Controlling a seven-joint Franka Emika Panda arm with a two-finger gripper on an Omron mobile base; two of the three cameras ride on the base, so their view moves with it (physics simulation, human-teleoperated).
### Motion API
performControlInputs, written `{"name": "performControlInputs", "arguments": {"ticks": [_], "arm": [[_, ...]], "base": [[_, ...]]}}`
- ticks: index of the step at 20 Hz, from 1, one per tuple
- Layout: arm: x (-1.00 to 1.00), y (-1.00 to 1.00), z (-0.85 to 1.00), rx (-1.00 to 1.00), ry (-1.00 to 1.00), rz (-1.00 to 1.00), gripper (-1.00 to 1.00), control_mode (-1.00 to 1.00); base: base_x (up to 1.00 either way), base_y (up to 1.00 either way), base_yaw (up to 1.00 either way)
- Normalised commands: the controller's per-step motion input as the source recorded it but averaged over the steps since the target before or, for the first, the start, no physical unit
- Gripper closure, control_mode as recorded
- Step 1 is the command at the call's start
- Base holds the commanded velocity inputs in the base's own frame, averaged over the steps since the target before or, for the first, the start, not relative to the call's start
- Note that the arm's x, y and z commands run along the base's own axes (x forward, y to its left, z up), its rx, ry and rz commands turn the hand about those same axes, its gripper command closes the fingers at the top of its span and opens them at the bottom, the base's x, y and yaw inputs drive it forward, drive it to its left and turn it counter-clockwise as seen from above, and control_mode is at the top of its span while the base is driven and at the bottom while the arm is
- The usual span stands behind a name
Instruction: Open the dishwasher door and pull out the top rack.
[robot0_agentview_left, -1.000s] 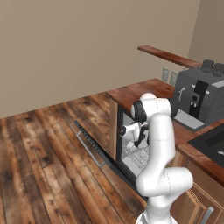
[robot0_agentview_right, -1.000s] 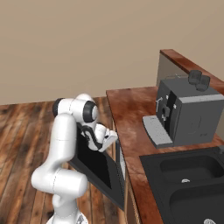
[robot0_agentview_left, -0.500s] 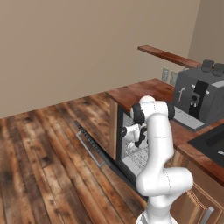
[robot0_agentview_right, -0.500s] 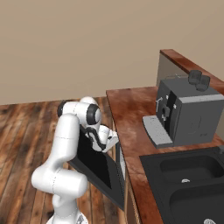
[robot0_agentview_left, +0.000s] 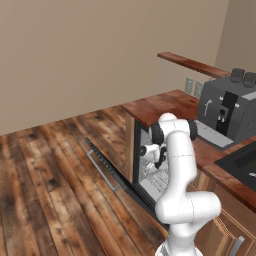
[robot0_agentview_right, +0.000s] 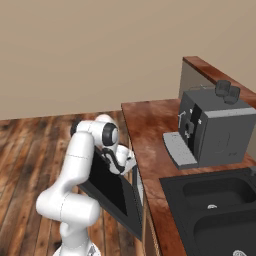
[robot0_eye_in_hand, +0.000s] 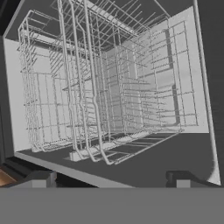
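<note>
- Lying at the far left of the dishwasher opening, the door is seen swung down over the wooden floor, its handle a thin silver bar on the face turned toward the floor.
- In the right base view the door's black inner face is seen sloping up and away from the opening, just below the arm's wrist.
- Right of the door, the opening is framed by a wooden side panel under the counter.
- At the mouth of that opening the gripper is held, pointed into the dishwasher, with the arm bent over it from the right.
- In the hand view the fingers are seen spread wide apart, with nothing between them.
- Straight ahead of the fingers, inside the opening, the top rack is seen as a pale wire basket; it appears to sit within the tub, though how far in cannot be told.
- Wire bars are also seen low inside the opening in the left base view; which basket they belong to cannot be told.
- Further right of the opening, a coffee machine stands on the counter.
- At the far right, a dark sink is set into the counter, beside the machine.
</note>
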Motion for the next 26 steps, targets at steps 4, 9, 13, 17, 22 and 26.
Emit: {"name": "performControlInputs", "arguments": {"ticks": [4,9,13,17,22,26], "arm": [[0.19,-0.07,-0.25,0.02,0.0,0.0,-1.0,-1.0],[0.19,-0.05,-0.27,0.0,0.0,0.0,-1.0,-1.0],[0.2,-0.01,-0.29,0.0,0.0,0.0,-1.0,-1.0],[0.25,0.0,-0.3,0.0,0.0,0.0,-1.0,-1.0],[0.3,-0.02,-0.27,0.0,0.0,0.0,-1.0,-1.0],[0.36,-0.03,-0.25,0.0,0.0,0.0,-1.0,-1.0]], "base": [[0.0,0.0,0.0],[0.0,0.0,0.0],[0.0,0.0,0.0],[0.0,0.0,0.0],[0.0,0.0,0.0],[0.0,0.0,0.0]]}}
